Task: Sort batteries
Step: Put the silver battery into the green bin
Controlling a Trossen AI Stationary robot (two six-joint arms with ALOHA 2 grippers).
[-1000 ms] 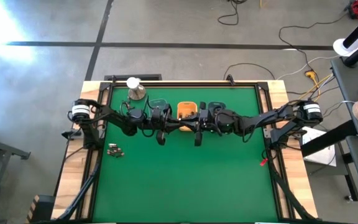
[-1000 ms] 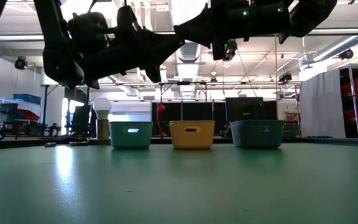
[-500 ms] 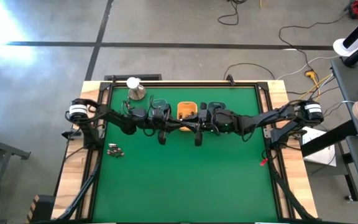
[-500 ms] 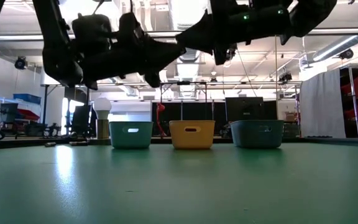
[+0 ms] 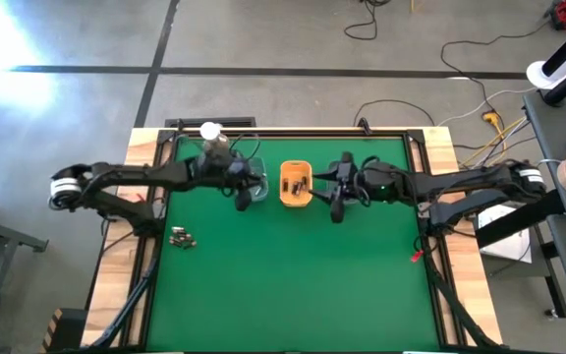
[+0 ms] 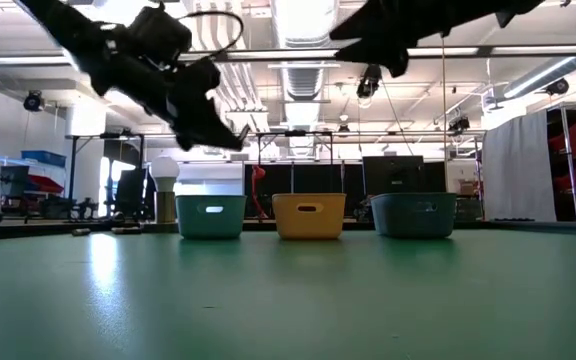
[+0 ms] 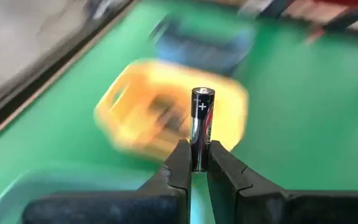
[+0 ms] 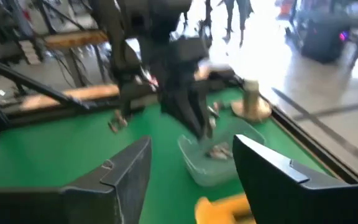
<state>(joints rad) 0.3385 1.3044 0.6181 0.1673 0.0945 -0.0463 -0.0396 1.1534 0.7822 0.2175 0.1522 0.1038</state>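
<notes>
My left gripper [image 5: 242, 197] hangs over the teal tray [image 5: 251, 183] at the far side of the table, shut on one dark and silvery battery [image 7: 201, 124]. The right wrist view shows my left gripper [image 8: 205, 127] slanting down over the tray, where some batteries [image 8: 217, 150] lie. My right gripper [image 8: 191, 168] is open and holds nothing, just right of the orange tray [image 5: 296, 184], which has batteries in it. A few loose batteries [image 5: 182, 237] lie on the green mat at the left. My left gripper pinches the battery between its two fingertips [image 7: 180, 163] at the end away from the plus mark [image 7: 197, 163]. The battery runs on in line with the fingers, its plus end [image 7: 202, 98] free beyond them. The fingers slant down to the right and the battery is clear of the tray.
Three trays stand in a row at the far edge: teal [image 6: 211, 215], orange [image 6: 308, 215] and blue [image 6: 413, 213]. A round metal dome with a white ball [image 5: 211, 138] stands far left of them. The near half of the green mat [image 5: 293, 285] is bare.
Both arms have swung apart and toward the table's far edge. My left gripper has gone left and back with the battery, from beside the orange tray to above the teal tray. My right gripper has moved toward the right, off the orange tray's near side.
</notes>
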